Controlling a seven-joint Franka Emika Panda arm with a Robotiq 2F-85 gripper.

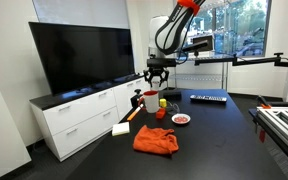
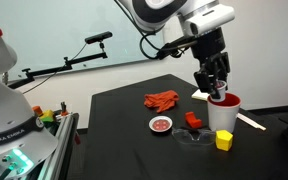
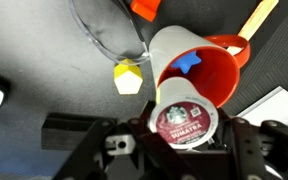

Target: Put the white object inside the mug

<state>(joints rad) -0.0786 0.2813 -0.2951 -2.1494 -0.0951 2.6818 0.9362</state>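
The gripper (image 2: 216, 88) hangs just over the mug (image 2: 224, 112) in an exterior view, its jaws partly closed with the white object (image 3: 181, 120) between them. In the wrist view the object's round, dark, printed top faces the camera; a finger (image 3: 134, 147) stands at each side and seems to press on it, though the contact is too dim there to be sure. The object sits above the mug's near rim, not yet inside. The mug is white outside and red within, with a red handle to one side; a small blue piece (image 3: 189, 62) lies in it. The mug stands upright on the black desk (image 2: 124, 118); a yellow block (image 2: 224, 141) is just beside its foot and a red block (image 2: 193, 120) is near it; a pair of clear safety glasses lies close by its side. A wooden stick (image 2: 251, 121) lies beside the mug, away from the blocks. A small red-and-white bowl (image 2: 161, 124) and an orange cloth (image 2: 162, 99) lie well apart from the mug.
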